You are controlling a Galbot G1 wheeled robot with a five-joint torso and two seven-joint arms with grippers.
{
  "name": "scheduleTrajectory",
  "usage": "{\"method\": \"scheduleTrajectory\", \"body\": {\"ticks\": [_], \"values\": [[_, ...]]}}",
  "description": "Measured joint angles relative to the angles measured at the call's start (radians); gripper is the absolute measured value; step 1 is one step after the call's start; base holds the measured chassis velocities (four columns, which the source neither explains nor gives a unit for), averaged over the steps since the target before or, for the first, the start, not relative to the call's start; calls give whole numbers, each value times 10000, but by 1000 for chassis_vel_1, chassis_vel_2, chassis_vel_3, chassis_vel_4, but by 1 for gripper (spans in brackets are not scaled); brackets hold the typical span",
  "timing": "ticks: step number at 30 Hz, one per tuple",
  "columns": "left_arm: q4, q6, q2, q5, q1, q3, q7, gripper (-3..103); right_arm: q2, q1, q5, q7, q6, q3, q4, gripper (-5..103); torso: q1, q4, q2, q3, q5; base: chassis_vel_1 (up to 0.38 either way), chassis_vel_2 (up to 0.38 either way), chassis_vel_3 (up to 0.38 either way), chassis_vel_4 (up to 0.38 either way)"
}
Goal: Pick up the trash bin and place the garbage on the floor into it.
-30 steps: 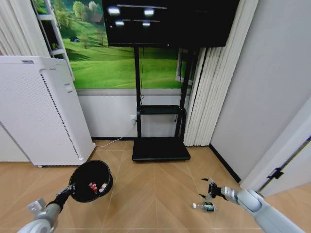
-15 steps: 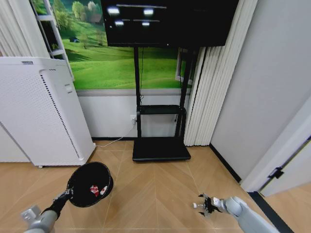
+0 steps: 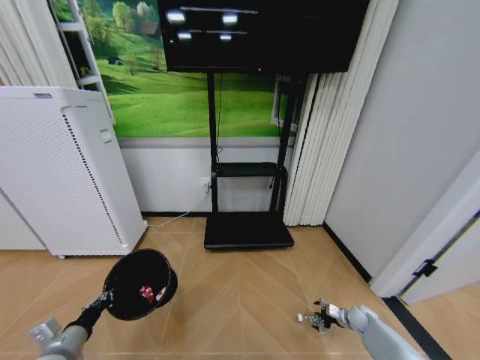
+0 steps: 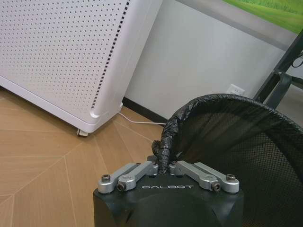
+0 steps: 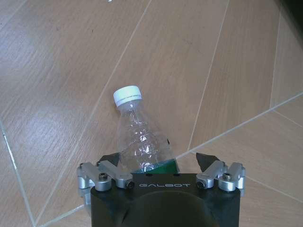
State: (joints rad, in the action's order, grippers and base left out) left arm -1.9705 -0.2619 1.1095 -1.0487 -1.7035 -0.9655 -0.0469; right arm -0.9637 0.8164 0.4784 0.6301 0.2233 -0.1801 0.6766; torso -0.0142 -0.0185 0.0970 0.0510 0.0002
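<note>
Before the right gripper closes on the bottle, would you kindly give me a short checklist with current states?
1. Right gripper open: ok.
2. Bottle between the fingers: ok, lying on the floor, white cap pointing away.
3. Left gripper shut on the bin rim: ok.
4. Bin held off the floor, mouth up: ok.
5. Red-and-white pieces already in the bin: ok.
6. Fingers low enough to clamp the bottle: cannot tell.
</note>
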Motion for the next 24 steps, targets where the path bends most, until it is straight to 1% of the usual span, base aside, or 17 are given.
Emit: {"method": "scheduleTrajectory", "body": {"ticks": [2,3,6,7,8,9,11,12,14,15,16,18,19,21,22,23,24], "values": [[3,-3,-16,-72,57,-2,-23,3,15,19,91,12,-7,-14,1,82,0,0,1,0,-2,0,0,0,0],[3,-3,-16,-72,57,-2,-23,3,15,19,91,12,-7,-14,1,82,0,0,1,0,-2,0,0,0,0],[29,-7,-36,-75,173,132,-94,3,68,125,81,84,1,-68,85,65,0,0,1,0,-1,0,0,0,0],[29,-7,-36,-75,173,132,-94,3,68,125,81,84,1,-68,85,65,0,0,1,0,-1,0,0,0,0],[37,-6,-55,-51,253,264,-145,3,130,237,-40,104,6,-99,231,60,0,1,0,0,-2,0,0,0,0],[37,-6,-55,-51,253,264,-145,3,130,237,-40,104,6,-99,231,60,0,1,0,0,-2,0,0,0,0],[61,-7,-90,13,430,516,-256,3,249,510,-340,140,6,-150,588,49,0,-2,1,0,-1,0,0,0,0],[61,-7,-90,13,430,516,-256,3,249,510,-340,140,6,-150,588,49,0,-2,1,0,-1,0,0,0,0],[64,-7,-135,39,593,732,-362,3,346,808,-698,141,-15,-246,1032,38,0,-3,0,0,-2,0,0,0,0],[75,-3,-194,61,685,918,-439,3,420,1032,-1078,141,-80,-351,1452,35,0,-1,1,0,3,0,0,0,0],[75,-3,-194,61,685,918,-439,3,420,1032,-1078,141,-80,-351,1452,35,0,-1,1,0,3,0,0,0,0],[163,189,-361,40,962,1646,-772,3,643,1586,-2604,142,-493,-554,2682,28,0,3,1,-1,-2,0,0,0,0],[163,189,-361,40,962,1646,-772,3,643,1586,-2604,142,-493,-554,2682,28,0,3,1,-1,-2,0,0,0,0],[122,297,-511,-276,1314,2737,-1458,3,806,2090,-4197,152,-713,-789,3846,22,0,-3,1,0,-2,0,0,0,0],[94,295,-556,-251,1489,3252,-1549,3,840,2300,-4857,41,-795,-907,4542,21,0,-9,0,-1,-2,0,0,0,0],[94,295,-556,-251,1489,3252,-1549,3,840,2300,-4857,41,-795,-907,4542,21,0,-9,0,-1,-2,0,0,0,0],[117,311,-572,27,1644,3726,-1530,3,848,2413,-5582,-214,-1061,-943,5353,21,0,-10,0,-1,-9,0,0,0,0]]}}
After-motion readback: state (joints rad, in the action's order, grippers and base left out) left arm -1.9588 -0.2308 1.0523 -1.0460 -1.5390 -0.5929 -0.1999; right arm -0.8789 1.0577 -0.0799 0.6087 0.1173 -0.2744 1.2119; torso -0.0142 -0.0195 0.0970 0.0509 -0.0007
